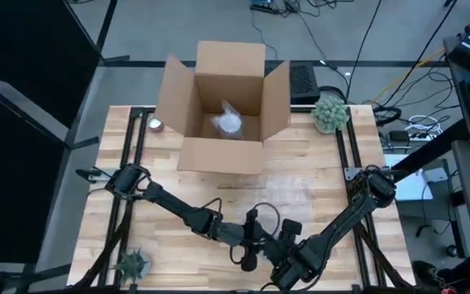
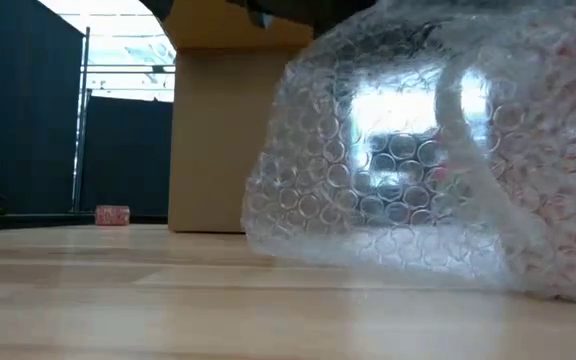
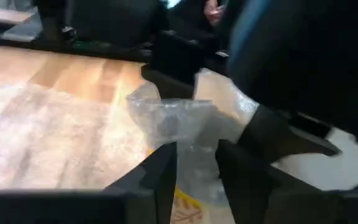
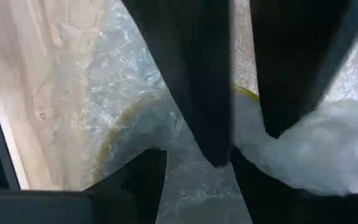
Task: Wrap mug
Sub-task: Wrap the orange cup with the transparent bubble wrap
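Both arms are bunched at the near edge of the wooden table (image 1: 178, 188), meeting over a mug (image 2: 438, 150) wrapped in bubble wrap (image 2: 368, 190). Low view: the wrapped bundle sits on the tabletop, filling most of the frame, a handle shape showing through the plastic, red pattern at the side. Left gripper (image 1: 251, 233) reaches in from the left arm, which runs diagonally across the table; in the left wrist view its two fingers (image 3: 160, 180) stand narrowly apart with a fold of wrap (image 3: 179, 124) between them, looks pinched on it, and a yellow bit of the mug is under the plastic. Right gripper (image 1: 288, 245) is just beside it, arm coming in from the right post; in the right wrist view its fingers (image 4: 142, 180) straddle crumpled wrap and a yellow rim line, and the other arm's dark fingers cross in front. Can't tell whether the right one is actually clamped. More wrap spreads flat on the table toward the cardboard box (image 1: 223, 106), which is open at the far side with a wrapped bundle (image 1: 227, 122) inside. Small plant (image 1: 330, 112) right of the box, another plant (image 1: 131, 264) at the near left corner, a small red item (image 1: 155, 124) left of the box.
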Tool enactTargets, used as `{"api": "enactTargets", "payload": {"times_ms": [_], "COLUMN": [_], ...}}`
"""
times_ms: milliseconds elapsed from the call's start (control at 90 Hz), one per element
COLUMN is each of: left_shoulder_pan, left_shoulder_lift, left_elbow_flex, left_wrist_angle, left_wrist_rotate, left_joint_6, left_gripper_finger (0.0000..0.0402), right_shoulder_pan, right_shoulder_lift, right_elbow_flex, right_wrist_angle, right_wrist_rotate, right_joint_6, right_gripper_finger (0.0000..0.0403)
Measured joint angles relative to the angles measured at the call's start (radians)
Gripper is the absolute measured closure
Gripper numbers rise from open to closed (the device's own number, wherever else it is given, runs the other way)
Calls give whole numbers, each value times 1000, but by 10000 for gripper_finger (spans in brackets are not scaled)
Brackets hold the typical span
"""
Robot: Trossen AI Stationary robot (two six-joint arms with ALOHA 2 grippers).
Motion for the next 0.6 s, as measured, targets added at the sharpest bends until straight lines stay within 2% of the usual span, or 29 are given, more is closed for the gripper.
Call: {"api": "enactTargets", "payload": {"times_ms": [267, 400, 600], "left_shoulder_pan": [5, 5, 5], "left_shoulder_lift": [23, 24, 24], "left_elbow_flex": [2, 3, 3], "left_wrist_angle": [4, -8, -11], "left_wrist_rotate": [-7, -6, -5], "left_joint_6": [2, 2, 3], "left_gripper_finger": [295, 295, 295], "right_shoulder_pan": [-14, -13, -4], "right_shoulder_lift": [-28, -97, -230], "right_elbow_flex": [-2, -2, -1], "right_wrist_angle": [-2, -1, -51], "right_wrist_rotate": [-14, -52, -50], "right_joint_6": [-29, -34, -21], "right_gripper_finger": [232, 232, 232]}}
